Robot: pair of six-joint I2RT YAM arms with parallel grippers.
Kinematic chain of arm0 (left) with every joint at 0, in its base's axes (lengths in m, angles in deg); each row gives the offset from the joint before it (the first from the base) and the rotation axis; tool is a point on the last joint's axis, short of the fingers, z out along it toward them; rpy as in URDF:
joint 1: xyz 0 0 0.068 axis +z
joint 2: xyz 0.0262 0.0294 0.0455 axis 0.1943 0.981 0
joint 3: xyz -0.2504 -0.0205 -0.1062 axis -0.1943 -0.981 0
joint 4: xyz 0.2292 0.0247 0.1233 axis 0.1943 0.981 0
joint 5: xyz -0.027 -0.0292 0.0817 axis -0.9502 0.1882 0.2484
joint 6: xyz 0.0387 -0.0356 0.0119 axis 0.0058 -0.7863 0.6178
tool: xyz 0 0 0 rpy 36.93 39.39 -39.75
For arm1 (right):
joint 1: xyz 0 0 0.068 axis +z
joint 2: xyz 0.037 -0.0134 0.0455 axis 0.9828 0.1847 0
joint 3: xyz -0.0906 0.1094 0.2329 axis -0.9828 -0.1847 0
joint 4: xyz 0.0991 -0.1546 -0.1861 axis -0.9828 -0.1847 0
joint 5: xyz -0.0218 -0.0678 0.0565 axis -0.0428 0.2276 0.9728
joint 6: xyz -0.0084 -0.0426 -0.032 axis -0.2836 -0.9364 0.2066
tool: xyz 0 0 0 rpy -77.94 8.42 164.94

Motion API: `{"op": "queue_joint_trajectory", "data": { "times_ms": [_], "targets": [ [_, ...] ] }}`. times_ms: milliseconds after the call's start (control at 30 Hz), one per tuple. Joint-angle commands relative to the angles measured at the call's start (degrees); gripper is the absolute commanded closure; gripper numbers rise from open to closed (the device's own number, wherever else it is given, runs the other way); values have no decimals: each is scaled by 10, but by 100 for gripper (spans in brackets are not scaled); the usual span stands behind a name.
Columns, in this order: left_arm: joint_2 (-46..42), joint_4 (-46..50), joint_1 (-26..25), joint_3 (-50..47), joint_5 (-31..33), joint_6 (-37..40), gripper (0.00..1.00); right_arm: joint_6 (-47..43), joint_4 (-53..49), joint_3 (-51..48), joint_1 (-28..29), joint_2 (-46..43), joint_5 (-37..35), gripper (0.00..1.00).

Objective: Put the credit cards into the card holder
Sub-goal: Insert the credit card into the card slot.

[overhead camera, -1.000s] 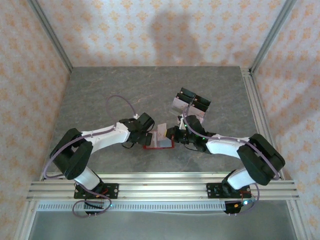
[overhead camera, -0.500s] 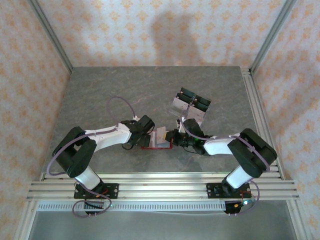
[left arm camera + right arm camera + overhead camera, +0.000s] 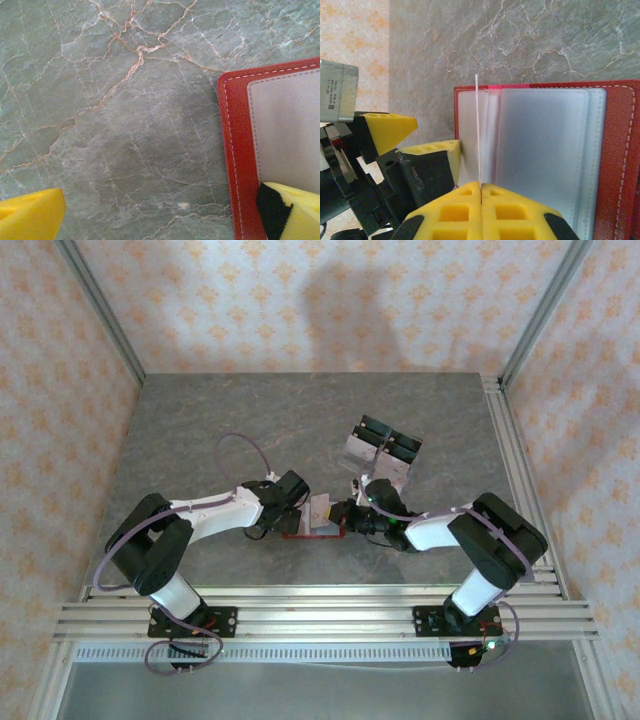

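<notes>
Right gripper (image 3: 480, 186) is clamped tight on one card (image 3: 478, 130). From the wrist camera the card is edge-on, just a thin white line standing upright over the left side of the open wallet (image 3: 620, 175). Can't tell if its lower edge is actually inside a pocket.

Left gripper (image 3: 299, 513) is spread wide. One yellow finger (image 3: 295, 212) is over the wallet's left edge, and the other is out over bare table (image 3: 100, 100).

The wallet lies flat near the front edge of the table, a little beyond the metal rail (image 3: 320, 615). It's squeezed between the two grippers, so things are pretty tight right there. Loads of open tabletop to the left and toward the back though. Clear stand (image 3: 380, 452) with black blocks sits near, behind the right arm.

The wallet itself is red with pale stitching round the border and frosted see-through pockets inside.
</notes>
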Motion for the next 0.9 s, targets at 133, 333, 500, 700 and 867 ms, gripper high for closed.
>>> {"op": "queue_joint_trajectory", "data": {
  "times_ms": [133,333,500,700,867],
  "targets": [
    [5,22,-1,-7,31,-9,0,9,53,-12,5,29,8,100],
    [4,22,-1,-9,33,-8,0,18,73,-13,8,48,13,100],
    [2,21,-1,-12,32,-8,0,24,82,-14,12,57,16,100],
    [3,19,-1,-12,31,-8,0,29,90,-15,16,65,17,100],
    [5,18,-1,-12,31,-7,0,38,101,-16,17,76,18,100]
  ]
}}
